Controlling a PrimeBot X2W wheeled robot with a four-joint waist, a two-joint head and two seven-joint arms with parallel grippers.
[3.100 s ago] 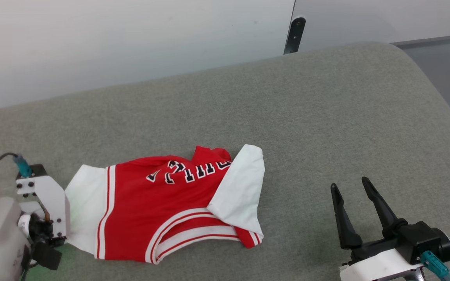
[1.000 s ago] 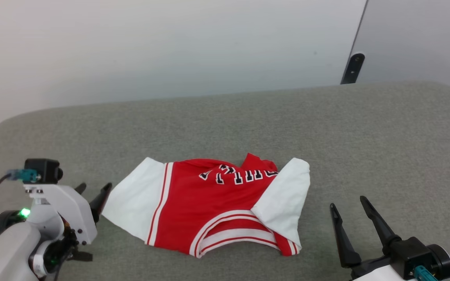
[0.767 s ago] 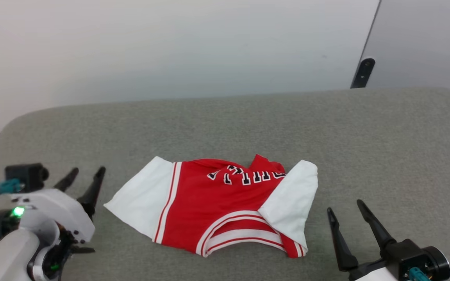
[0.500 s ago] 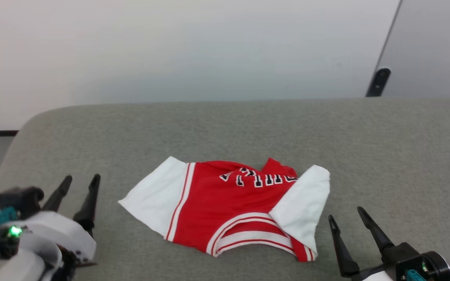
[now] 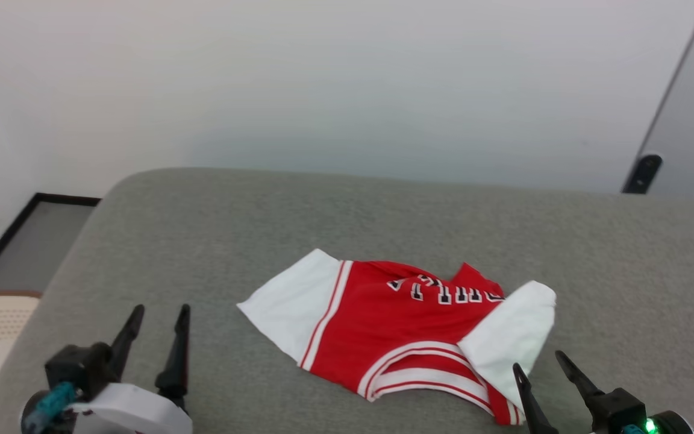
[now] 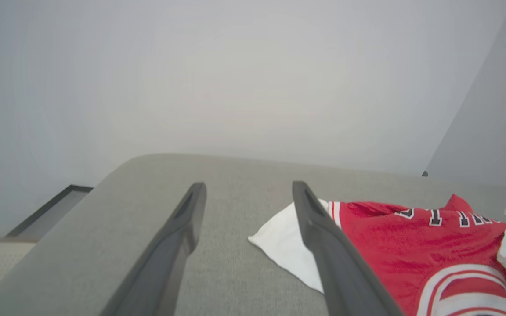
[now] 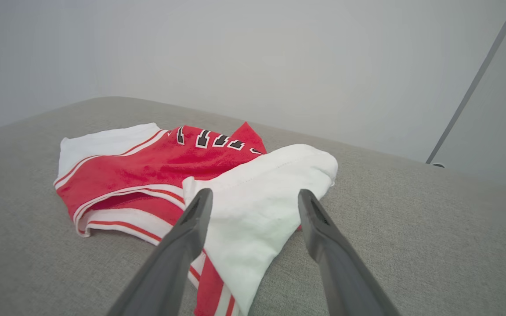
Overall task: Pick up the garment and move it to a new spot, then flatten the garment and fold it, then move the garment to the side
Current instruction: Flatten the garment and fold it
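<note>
Garment [image 5: 395, 325] lies rumpled and partly folded on the grey padded worktop [image 5: 250, 211], just beside the right hand [image 5: 537, 360]. The left hand [image 5: 161, 308] is apart from it. Both hands are spread wide and empty. Fabric looks thin, light and limp, so it will likely sag and bunch. It's not fragile. Best pinch points: folded sleeve [image 7: 257, 197] for the right hand, flat sleeve [image 6: 277, 241] corner for the left.

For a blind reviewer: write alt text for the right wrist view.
A red jersey-style garment with black lettering lies rumpled on a grey padded surface, one white sleeve folded over its red body. The open right gripper frames that sleeve between its two dark fingers; a pale wall stands behind.
</note>
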